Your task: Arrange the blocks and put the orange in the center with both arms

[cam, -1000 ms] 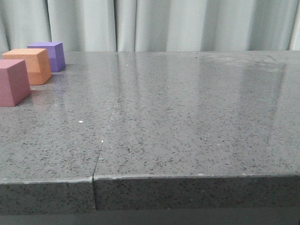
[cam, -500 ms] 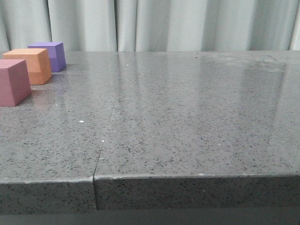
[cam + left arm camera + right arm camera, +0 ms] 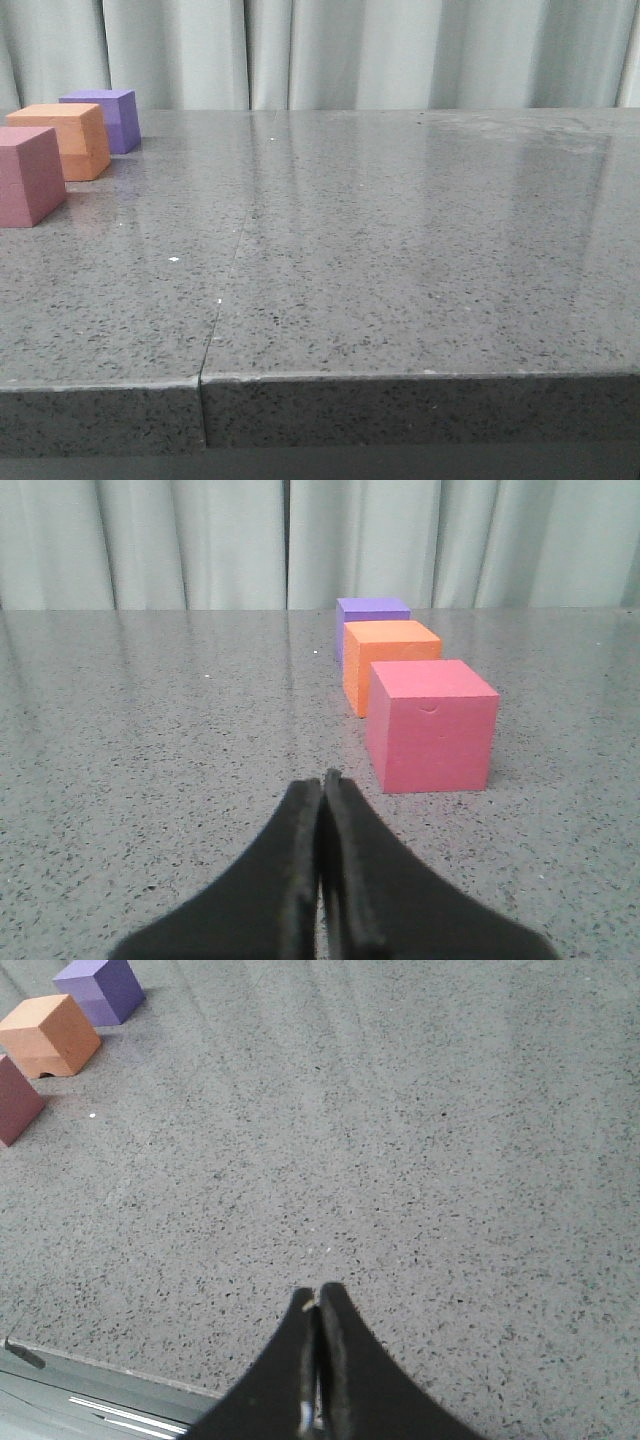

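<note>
1. On the grey speckled table (image 3: 400, 250), at its far left, three foam cubes are sitting in a row: pink cube (image 3: 28, 175) nearest, orange cube (image 3: 65, 140) in the middle, purple cube (image 3: 103, 118) farthest.
2. Left gripper (image 3: 322, 785) is hovering low just before the pink cube, fingers pressed together, gripping nothing.
3. Right gripper (image 3: 317, 1300) is hanging above bare tabletop, well apart from the cubes, fingers likewise clenched on nothing.
4. A pale curtain (image 3: 350, 50) is hanging behind.
</note>
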Tool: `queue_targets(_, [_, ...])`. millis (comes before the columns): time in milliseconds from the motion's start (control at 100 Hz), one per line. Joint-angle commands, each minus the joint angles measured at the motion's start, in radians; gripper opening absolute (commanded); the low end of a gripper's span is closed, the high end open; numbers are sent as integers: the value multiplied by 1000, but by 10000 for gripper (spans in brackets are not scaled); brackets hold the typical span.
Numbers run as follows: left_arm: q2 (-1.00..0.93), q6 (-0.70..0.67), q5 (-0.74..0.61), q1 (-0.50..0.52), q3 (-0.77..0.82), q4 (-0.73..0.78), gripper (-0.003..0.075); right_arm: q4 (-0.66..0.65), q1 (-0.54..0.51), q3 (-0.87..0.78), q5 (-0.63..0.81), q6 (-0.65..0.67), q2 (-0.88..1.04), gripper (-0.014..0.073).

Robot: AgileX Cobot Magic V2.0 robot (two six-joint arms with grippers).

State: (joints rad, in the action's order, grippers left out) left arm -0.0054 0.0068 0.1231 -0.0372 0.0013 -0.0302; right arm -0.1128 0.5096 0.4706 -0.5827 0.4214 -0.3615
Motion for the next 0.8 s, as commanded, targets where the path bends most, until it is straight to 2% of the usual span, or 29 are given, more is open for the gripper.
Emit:
queue_targets(0, [-30, 1, -83, 2, 39, -11, -20, -16, -4, 13, 81, -5, -8, -69])
queue_targets(150, [-30, 1, -83, 2, 39, -11, -20, -16, -55, -36, 141, -5, -7, -69])
queue_targets(290, [-30, 1, -83, 2, 39, -11, -20, -3, -151, -113, 275, -22, 0, -69])
queue_targets(460, [-30, 1, -83, 2, 39, -11, -20, 70, -288, -215, 465, -189, 62, -69])
queue_targets(600, [-30, 1, -83, 2, 39, -11, -20, 119, -389, -281, 527, -349, 128, -69])
queue_targets(790, [-30, 1, -83, 2, 39, -11, -20, 126, -457, -379, 583, -379, 224, -69])
